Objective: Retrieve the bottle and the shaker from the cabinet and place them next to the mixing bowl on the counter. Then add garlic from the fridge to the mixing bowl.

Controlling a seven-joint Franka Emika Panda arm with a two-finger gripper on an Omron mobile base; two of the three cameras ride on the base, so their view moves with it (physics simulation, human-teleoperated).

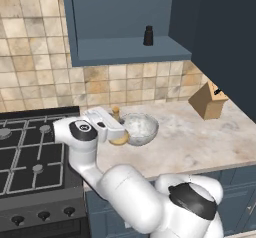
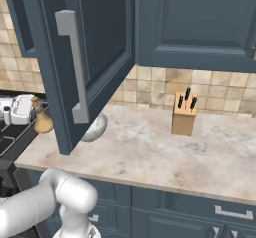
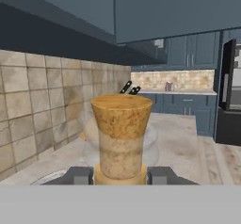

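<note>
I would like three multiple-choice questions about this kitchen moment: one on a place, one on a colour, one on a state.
1. Where is the small black cylindrical shaker?
A. on the open slate-blue cabinet shelf
B. on the hob
C. inside the bowl

2. What colour is the angled knife block on the beige marbled counter?
A. white
B. tan
C. red

3. What is the gripper doing?
A. hanging open
B. closed on the golden-tan flask-shaped bottle
C. closed on the bowl

Answers: 1 A, it stands on the shelf; 2 B, wood-coloured sides; 3 B, the fingers flank the bottle's neck beside the translucent speckled mixing bowl.
</note>
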